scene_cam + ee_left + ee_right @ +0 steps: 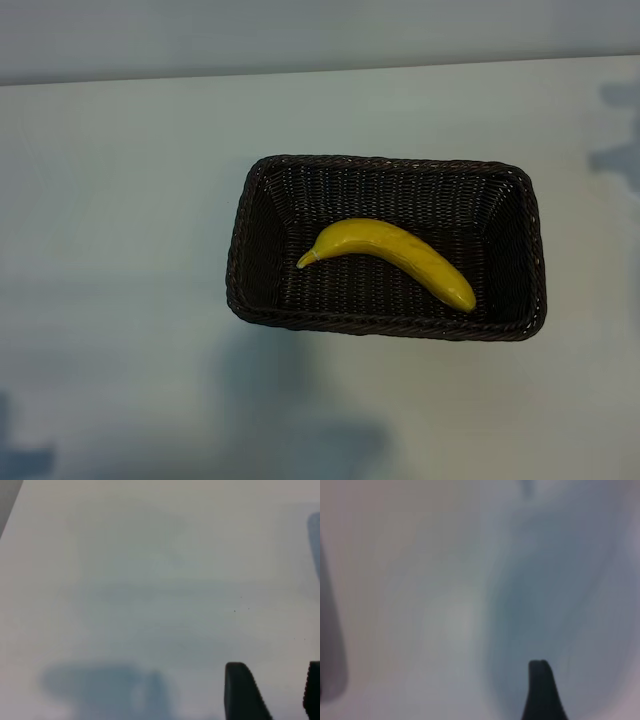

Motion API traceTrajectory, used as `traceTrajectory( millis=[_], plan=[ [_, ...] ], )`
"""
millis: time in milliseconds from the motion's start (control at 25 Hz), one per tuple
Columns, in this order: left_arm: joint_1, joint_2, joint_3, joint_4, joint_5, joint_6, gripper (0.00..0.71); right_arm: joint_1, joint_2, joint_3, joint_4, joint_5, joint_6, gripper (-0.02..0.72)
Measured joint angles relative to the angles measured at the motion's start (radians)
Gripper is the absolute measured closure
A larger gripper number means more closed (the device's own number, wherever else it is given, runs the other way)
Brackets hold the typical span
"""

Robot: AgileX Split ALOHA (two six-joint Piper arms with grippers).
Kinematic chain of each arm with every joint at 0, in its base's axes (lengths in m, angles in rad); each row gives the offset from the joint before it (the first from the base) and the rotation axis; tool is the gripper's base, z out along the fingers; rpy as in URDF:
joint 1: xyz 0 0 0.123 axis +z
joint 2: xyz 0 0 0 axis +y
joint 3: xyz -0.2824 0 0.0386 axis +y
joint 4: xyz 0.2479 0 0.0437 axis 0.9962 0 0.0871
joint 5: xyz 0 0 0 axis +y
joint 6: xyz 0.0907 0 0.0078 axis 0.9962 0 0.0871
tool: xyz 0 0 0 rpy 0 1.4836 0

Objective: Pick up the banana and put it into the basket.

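The bright yellow banana lies inside the dark brown woven basket, slanting across its floor with the stem toward the basket's left end. Neither arm appears in the exterior view. In the left wrist view my left gripper hangs over bare white table, open, with nothing between its two dark fingers. My right gripper is also over bare table. Only one of its dark fingers shows, with a wide stretch of bare table beside it, so it is open and holds nothing. The wrist views show neither banana nor basket.
The basket stands on a white table whose far edge runs along the top of the exterior view. Soft arm shadows fall on the table in front of the basket and at the right edge.
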Motion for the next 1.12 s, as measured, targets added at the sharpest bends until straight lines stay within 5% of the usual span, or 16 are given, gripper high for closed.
traceTrajectory(
  millis=[880,1120],
  plan=[
    [0.000,0.000,0.000,0.000,0.000,0.001,0.353,0.000,-1.117,0.719,-0.007,-0.018,-0.001,0.233],
    [0.000,0.000,0.000,0.000,0.000,0.004,0.353,0.000,-1.304,0.828,-0.013,-0.031,0.060,0.205]
  ],
)
